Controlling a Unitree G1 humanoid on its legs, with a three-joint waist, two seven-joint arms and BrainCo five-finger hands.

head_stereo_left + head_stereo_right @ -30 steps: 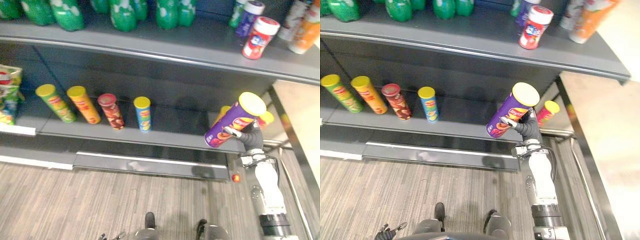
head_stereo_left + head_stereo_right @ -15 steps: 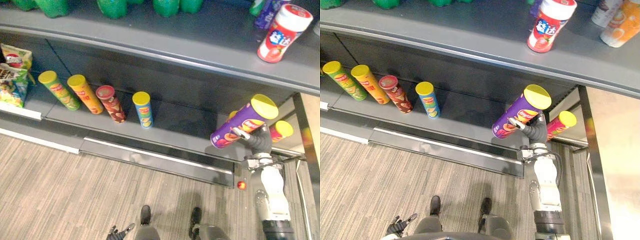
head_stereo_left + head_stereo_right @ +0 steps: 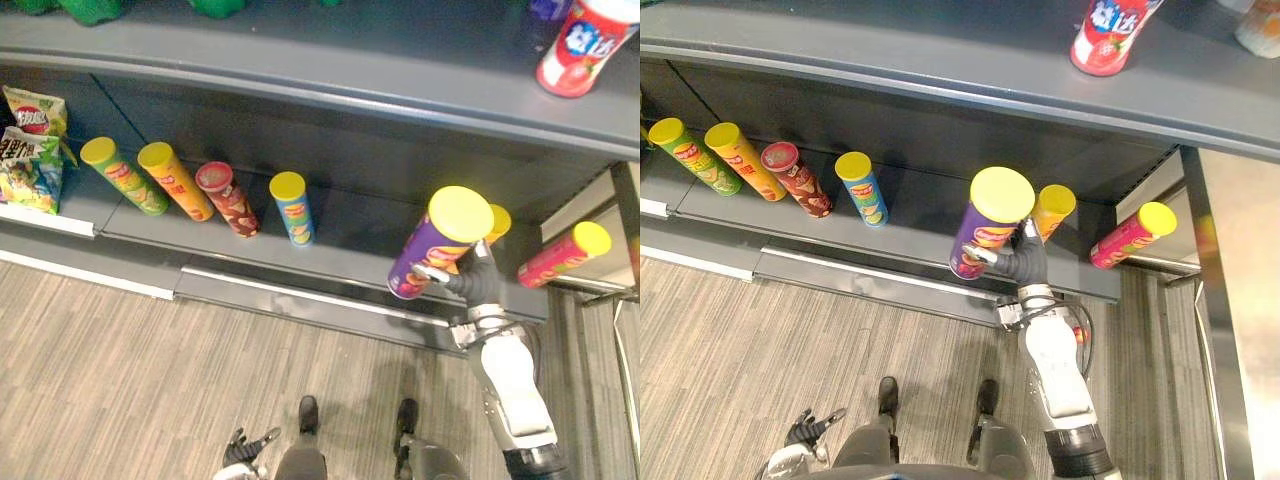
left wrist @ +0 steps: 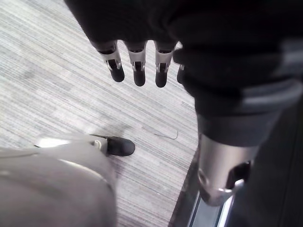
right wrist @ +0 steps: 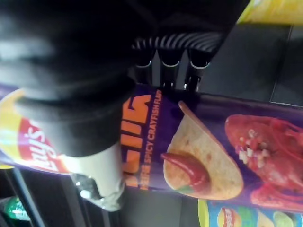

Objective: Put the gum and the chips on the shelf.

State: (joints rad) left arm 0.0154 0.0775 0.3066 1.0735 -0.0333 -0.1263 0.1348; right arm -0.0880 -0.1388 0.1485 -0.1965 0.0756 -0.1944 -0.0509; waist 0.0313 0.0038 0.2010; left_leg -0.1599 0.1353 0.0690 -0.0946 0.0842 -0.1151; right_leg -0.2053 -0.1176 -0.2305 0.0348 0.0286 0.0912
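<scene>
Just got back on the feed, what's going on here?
The right hand is curled round a purple chips can with a yellow lid, holding it at the front edge of the lower shelf, beside an orange can. Whether its base touches the shelf, I cannot tell. The left hand hangs low over the floor, fingers relaxed, empty. A red tub stands on the upper shelf.

Purple yellow-lidded chips can tilted, in right hand.
</scene>
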